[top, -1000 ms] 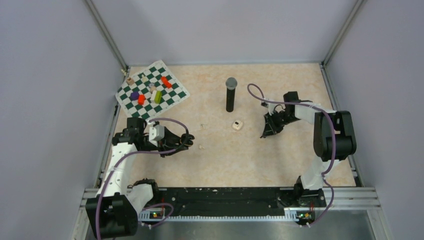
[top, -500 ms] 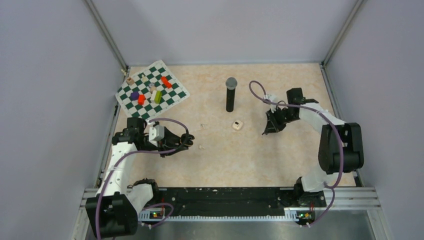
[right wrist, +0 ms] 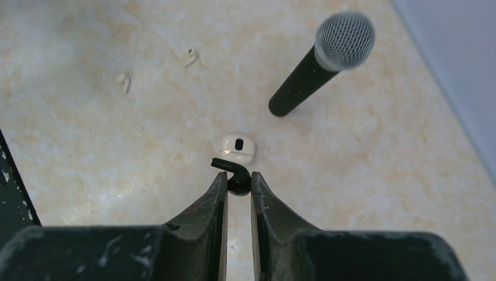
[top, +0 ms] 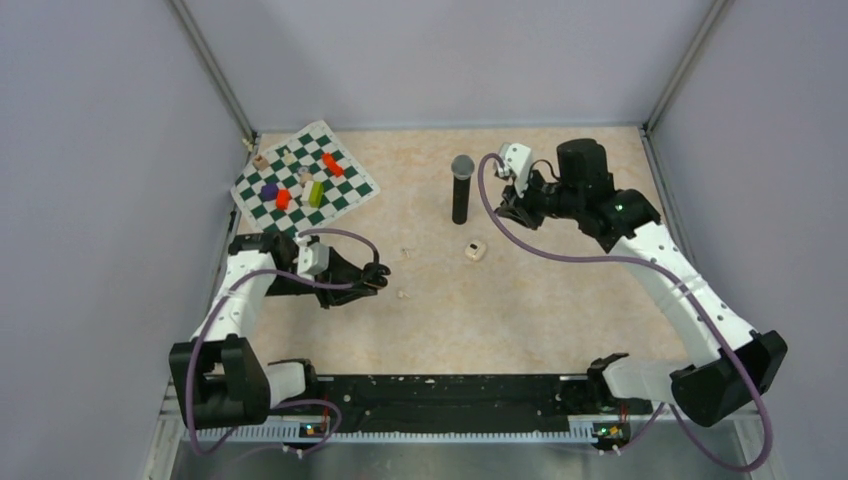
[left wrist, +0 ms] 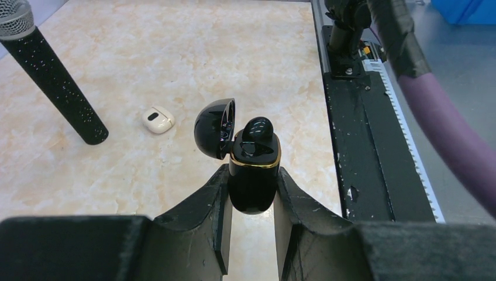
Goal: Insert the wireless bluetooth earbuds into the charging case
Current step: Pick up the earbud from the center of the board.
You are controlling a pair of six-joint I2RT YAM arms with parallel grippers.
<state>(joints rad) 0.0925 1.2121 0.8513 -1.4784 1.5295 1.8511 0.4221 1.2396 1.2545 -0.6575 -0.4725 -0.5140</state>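
Note:
My left gripper (left wrist: pixel 252 171) is shut on a black charging case (left wrist: pixel 252 190) with a gold rim. Its lid (left wrist: pixel 214 127) stands open, and one black earbud (left wrist: pixel 258 130) sits in it. In the top view this gripper (top: pixel 378 276) is at the table's left. My right gripper (right wrist: pixel 238 175) is shut on the other black earbud (right wrist: pixel 228 165) and holds it above a small white case (right wrist: pixel 238 148) lying closed on the table (top: pixel 475 250). Two whitish earbuds (right wrist: pixel 123 82) (right wrist: pixel 191 57) lie loose on the table; one of them (top: pixel 402 294) is just right of the left gripper.
A tall black microphone (top: pixel 460 190) stands upright just behind the white case. A green-and-white chessboard (top: pixel 305 180) with several coloured blocks lies at the far left. A black rail (left wrist: pixel 362 146) runs along the table's near edge.
My right arm has risen and swung back and left, carrying the black earbud towards the microphone and white case. My left gripper has shifted slightly, still holding the open black case.

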